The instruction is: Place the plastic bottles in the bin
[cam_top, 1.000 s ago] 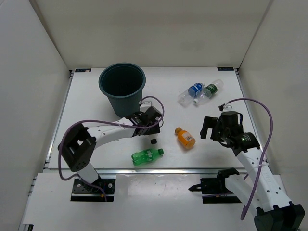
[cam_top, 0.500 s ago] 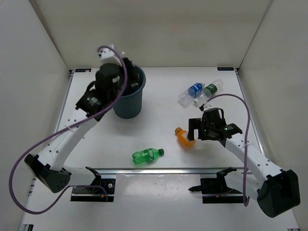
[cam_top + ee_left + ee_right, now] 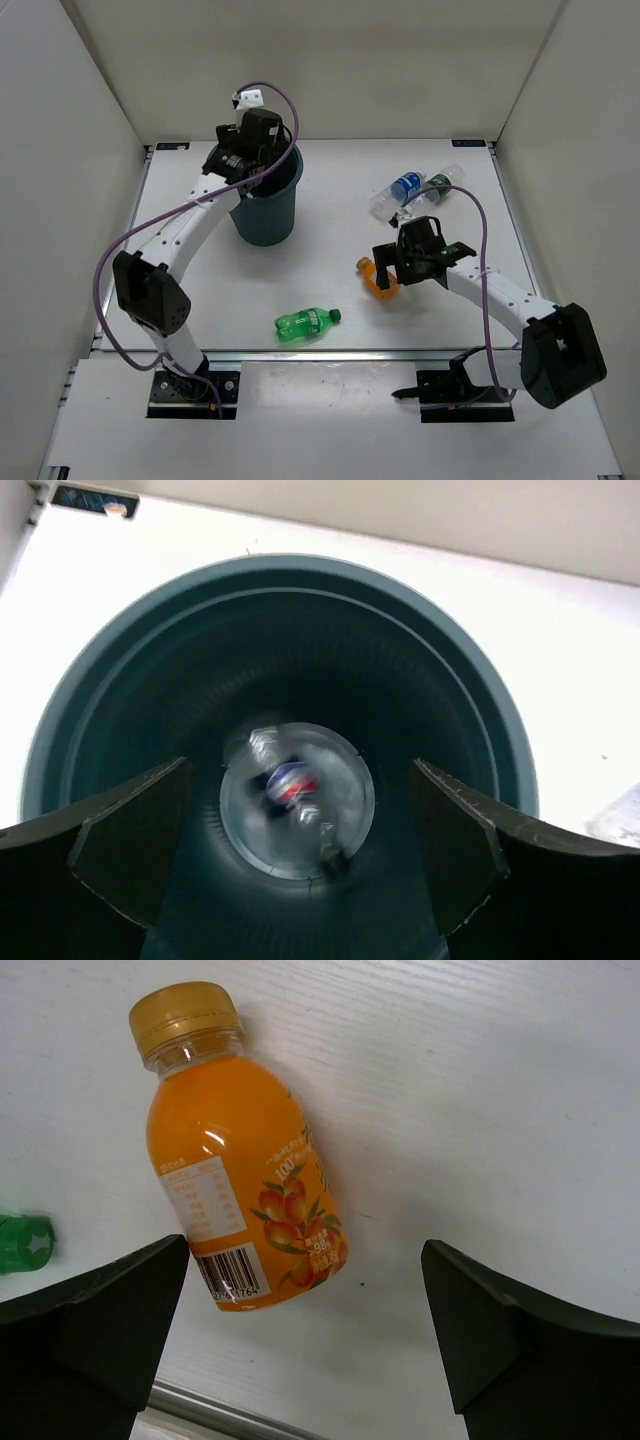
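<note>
Teal plastic bin point(image 3: 268, 215) stands near the far left corner of the white worktop point(image 3: 340, 190). The left arm point(image 3: 175, 235) rises from the near edge and arches over the bin, its wrist steeply tilted over the mouth. The left fingers point(image 3: 120, 850) are spread wide and hold nothing. Below them, on the bin's floor, lies a blurred clear bottle with a red-white-blue label point(image 3: 290, 785).

The right arm point(image 3: 490, 295) reaches low from the near right corner toward the middle of the worktop. The right fingers point(image 3: 90, 1310) are spread wide, either side of the orange bottle point(image 3: 235, 1190), which lies on its side. Whether the closer finger touches it cannot be told.

A green bottle point(image 3: 305, 322) lies by the near edge with bare worktop around it. Two clear bottles, one blue-labelled point(image 3: 405, 187) and one dark-green-labelled point(image 3: 437, 182), lie just beside each other toward the far right corner.
</note>
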{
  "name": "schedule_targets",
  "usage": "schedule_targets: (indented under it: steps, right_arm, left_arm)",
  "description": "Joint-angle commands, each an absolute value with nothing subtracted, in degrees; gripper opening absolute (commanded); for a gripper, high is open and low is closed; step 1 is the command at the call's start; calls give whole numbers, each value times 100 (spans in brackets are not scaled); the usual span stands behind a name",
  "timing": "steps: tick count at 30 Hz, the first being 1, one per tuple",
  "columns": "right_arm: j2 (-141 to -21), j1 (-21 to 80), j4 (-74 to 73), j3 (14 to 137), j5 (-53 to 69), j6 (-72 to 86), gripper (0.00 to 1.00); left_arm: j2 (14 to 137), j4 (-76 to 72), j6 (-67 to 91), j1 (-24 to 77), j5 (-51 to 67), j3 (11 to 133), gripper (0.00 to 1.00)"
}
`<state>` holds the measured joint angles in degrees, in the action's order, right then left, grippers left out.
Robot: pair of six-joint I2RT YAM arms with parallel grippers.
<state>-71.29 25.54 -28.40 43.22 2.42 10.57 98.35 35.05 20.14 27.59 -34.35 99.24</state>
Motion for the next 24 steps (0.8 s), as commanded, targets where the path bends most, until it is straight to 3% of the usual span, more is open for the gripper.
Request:
schedule_targets:
  steps: [1,5,13,20,24]
  right_arm:
    - [-7321,2645,-2540,4570,228,844,99]
    - [-7506,2795,-2216,4517,386,756,99]
    - [-7927,3295,-1477,4438,134,247,99]
    - [-8665,3278,-2344,5219,-1184,-658,99]
    - [-8736,3410,-2944,5397,-951,-1676,99]
  left_arm:
    - [9028,3647,1837,2856,-3491,10336,99]
    - [8308,3902,1566,3215,-2885,9810,99]
    - [6155,4104,1845,3481,-494,6377,99]
    - [4722,4772,2381,3148,-290,4703,99]
    - [3966,4948,2531,3033,-212,4386,98]
